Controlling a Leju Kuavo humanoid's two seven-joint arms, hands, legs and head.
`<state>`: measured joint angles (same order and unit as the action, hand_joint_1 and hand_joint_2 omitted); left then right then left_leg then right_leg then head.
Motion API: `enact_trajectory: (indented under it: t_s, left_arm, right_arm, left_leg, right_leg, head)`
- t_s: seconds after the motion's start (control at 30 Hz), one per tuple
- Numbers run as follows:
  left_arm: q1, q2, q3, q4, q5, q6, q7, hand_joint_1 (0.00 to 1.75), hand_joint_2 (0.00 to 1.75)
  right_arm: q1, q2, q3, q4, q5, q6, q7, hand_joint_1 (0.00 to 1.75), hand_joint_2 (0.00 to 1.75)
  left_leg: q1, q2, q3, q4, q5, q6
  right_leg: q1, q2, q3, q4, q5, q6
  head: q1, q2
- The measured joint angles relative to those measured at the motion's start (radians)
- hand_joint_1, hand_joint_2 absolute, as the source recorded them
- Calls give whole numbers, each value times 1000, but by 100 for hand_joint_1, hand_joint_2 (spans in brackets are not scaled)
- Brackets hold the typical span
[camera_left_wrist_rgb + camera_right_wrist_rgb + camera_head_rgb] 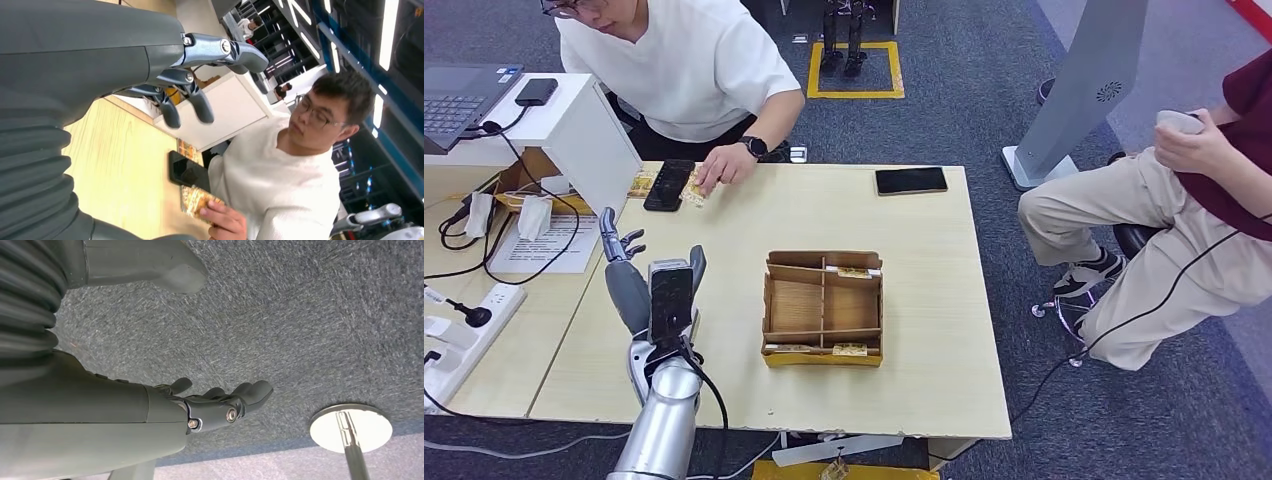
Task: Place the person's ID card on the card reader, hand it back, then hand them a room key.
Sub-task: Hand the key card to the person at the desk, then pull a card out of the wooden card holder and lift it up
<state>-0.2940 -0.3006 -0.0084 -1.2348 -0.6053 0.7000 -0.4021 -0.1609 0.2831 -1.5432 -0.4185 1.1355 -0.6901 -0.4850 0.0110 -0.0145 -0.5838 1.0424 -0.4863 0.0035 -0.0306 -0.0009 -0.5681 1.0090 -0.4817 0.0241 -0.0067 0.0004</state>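
Much bare table (924,330) beside left hand (639,280), apparently.

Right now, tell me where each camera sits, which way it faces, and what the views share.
Head view: high on the robot, facing forward and down at the table and wooden tray; the raised left hand and silver arm show.
Left wrist view: behind the left hand, facing across the table toward the person in white holding a card.
Right wrist view: behind the hanging right hand, facing the grey carpet.
Shared: head and left wrist views both show the person, card and black card reader.
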Motion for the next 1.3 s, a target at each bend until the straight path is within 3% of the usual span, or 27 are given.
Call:
enact_trajectory:
  t_s: [0.1, 0.23, 0.27, 0.4, 0.57, 0.83, 1.07, 1.3]
  left_arm:
    - [17, 0, 0, -34, 14, 0, -11, 0, 175]
    - [28, 0, 0, -59, 17, 0, -14, 0, 0]
    - [31, 0, 0, -63, 20, 0, -16, 0, 0]
    - [50, 3, -3, -99, 70, 0, -44, 0, 175]
    - [133, 49, -67, -221, 270, -1, -137, 0, 175]
    - [227, 121, -163, -361, 324, -18, -204, 0, 175]
    - [283, 176, -274, -447, 281, -74, -248, 0, 175]
    - [292, 228, -370, -463, 180, -95, -221, 0, 175]
  right_arm:
    - [1, 0, -1, 0, -7, 0, 0, 0, 175]
    - [1, 0, -1, 0, -8, 0, -1, 0, 175]
    - [1, -1, -1, 0, -8, 0, -1, 0, 175]
    - [3, -1, -1, 0, -19, 0, -1, 0, 175]
    - [6, -1, -2, -4, -39, 0, -10, 0, 175]
    - [7, -1, -2, -10, -46, 0, -18, 0, 175]
    - [7, -1, -2, -11, -57, 0, -26, 0, 175]
    - [8, -4, -2, -9, -62, 0, -36, 0, 175]
  left_leg:
    - [0, 0, 0, 0, 0, 0]
    - [0, 0, 0, 0, 0, 0]
    - [0, 0, 0, 0, 0, 0]
    - [0, 0, 0, 0, 0, 0]
    - [0, 0, -1, 0, 0, 0]
    - [0, 0, -1, 0, 0, 0]
    - [0, 0, -1, 0, 0, 0]
    - [0, 0, -1, 0, 0, 0]
  right_leg:
    - [0, 0, 0, 0, 0, 0]
    - [0, 0, 0, 0, 0, 0]
    - [0, 0, 0, 0, 0, 0]
    - [0, 0, 0, 0, 0, 0]
    - [0, 0, 0, 0, -1, 0]
    - [0, 0, 0, 0, -1, 1]
    - [0, 0, 0, 0, -1, 1]
    - [0, 0, -1, 0, -1, 1]
  head:
    - [0, 0]
    - [0, 0]
    - [0, 0]
    - [0, 0]
    - [0, 0]
    - [0, 0]
    - [0, 0]
    - [0, 0]
